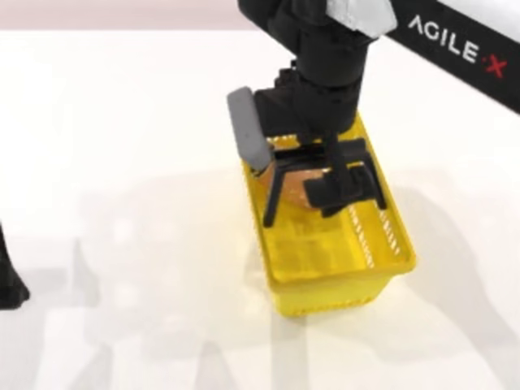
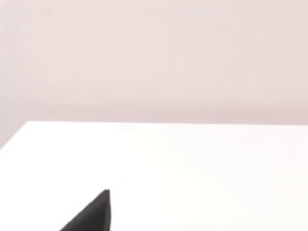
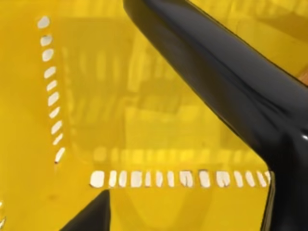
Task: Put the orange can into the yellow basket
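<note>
The yellow basket [image 1: 341,280] stands at the table's middle, its black handle [image 1: 248,130] raised over its far half. The orange can [image 1: 292,191] sits inside the basket, partly hidden under the handle struts and my right arm. My right gripper [image 1: 331,191] hovers over the basket just right of the can, open and holding nothing. The right wrist view shows the basket's slotted inner wall [image 3: 144,202], the handle [image 3: 216,72] crossing it, one fingertip [image 3: 96,216], and a sliver of the can [image 3: 304,77] at the picture's edge. My left gripper [image 1: 8,288] is parked at the table's left edge.
The white table [image 1: 122,162] spreads around the basket. In the left wrist view only bare table [image 2: 192,168], a pale wall and one dark fingertip [image 2: 96,216] show. The right arm's long link [image 1: 455,41] reaches in from the upper right.
</note>
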Tool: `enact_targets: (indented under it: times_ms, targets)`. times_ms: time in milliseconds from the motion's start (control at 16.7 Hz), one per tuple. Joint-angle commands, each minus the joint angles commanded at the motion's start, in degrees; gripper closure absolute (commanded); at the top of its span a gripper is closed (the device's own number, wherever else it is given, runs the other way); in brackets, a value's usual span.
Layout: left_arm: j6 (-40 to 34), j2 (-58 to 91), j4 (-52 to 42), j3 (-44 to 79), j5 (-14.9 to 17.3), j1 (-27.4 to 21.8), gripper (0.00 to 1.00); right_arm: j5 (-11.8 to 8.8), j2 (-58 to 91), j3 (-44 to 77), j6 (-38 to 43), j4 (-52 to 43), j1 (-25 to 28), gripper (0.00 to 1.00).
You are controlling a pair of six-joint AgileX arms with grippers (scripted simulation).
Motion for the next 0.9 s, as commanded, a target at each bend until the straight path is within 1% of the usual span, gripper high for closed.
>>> enact_targets:
  times_ms: [300, 900]
  targets:
    - [0.0, 0.0, 0.0, 0.0, 0.0, 0.0, 0.0, 0.0, -0.17, -0.83, 0.01, 0.69, 0.02, 0.0]
    - [0.0, 0.0, 0.0, 0.0, 0.0, 0.0, 0.0, 0.0, -0.17, -0.83, 0.01, 0.69, 0.02, 0.75]
